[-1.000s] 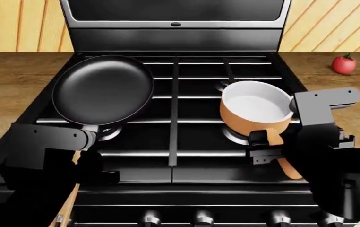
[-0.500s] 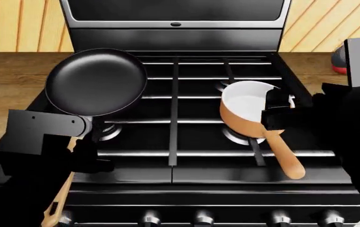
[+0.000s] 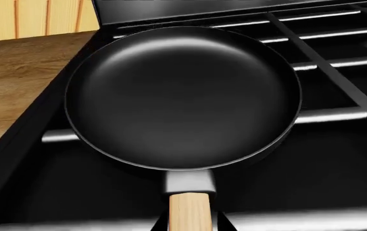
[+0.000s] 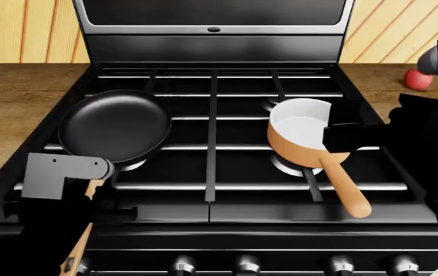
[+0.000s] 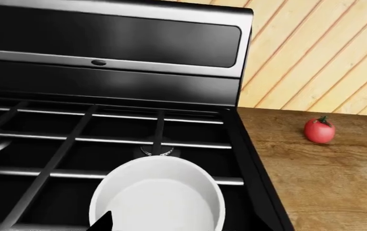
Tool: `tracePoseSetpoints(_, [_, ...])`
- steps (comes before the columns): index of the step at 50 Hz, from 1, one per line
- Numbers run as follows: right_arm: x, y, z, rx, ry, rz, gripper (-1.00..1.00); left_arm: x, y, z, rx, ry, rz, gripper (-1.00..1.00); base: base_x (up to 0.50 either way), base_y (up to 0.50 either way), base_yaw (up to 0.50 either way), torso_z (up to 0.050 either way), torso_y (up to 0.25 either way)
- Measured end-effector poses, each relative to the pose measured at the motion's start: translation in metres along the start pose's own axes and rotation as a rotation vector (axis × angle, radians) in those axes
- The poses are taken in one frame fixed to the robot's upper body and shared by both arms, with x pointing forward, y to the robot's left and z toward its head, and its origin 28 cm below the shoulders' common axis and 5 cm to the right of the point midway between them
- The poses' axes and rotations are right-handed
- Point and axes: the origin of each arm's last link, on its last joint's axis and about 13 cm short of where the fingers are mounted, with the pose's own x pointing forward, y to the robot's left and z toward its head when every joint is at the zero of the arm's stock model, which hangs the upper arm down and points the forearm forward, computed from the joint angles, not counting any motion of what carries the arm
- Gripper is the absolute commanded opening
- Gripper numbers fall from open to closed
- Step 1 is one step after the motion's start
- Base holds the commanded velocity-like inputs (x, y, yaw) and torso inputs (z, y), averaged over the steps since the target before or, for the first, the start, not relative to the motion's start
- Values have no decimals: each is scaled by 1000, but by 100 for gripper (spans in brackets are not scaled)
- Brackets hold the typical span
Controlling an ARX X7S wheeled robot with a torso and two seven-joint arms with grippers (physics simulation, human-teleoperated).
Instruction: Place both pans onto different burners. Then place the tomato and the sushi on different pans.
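Two pans on the stove, food not yet loaded.
Frying pan [image 4: 114,126] sits over the front-left burner, its handle grasped by the left tool [image 4: 88,195]; saucepan [image 4: 303,131] covers the front-right burner; right tool's state cannot be told; tomato [image 5: 319,130] waits on the desk [image 5: 325,163].

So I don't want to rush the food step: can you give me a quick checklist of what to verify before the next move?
1. Saucepan on a right-side burner: ok, its handle free.
2. Frying pan seated over the front left burner: cannot tell, the left end effector is on its handle at the left wrist view's edge.
3. Right end effector empty: cannot tell, fingertips hidden.
4. Tomato reachable on the counter right of the stove: ok.
5. Sushi located: not ok, in no view.
6. Both pans empty: ok.
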Motion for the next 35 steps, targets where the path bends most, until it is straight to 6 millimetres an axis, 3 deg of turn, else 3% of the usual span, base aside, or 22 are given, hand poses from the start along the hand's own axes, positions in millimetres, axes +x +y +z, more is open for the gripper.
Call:
tracePoseSetpoints(6, [2, 0, -2, 2, 5, 2, 100, 2, 0, -6, -8, 20, -2, -100, 0, 0, 0, 2, 2])
tracePoseSetpoints(7, [2, 1, -2, 2, 6, 2, 100, 2, 0, -7, -10, 21, -2, 100, 0, 0, 0, 0, 10])
tracePoseSetpoints(21, [4, 1, -6, 6, 15, 5, 100, 2, 4, 3, -28, -47, 54, 100, 0, 0, 0, 0, 0])
tracePoseSetpoints(35, [4, 2, -6, 19, 8, 4, 100, -23, 6, 48, -22, -215, 54, 100, 0, 0, 0, 0, 0])
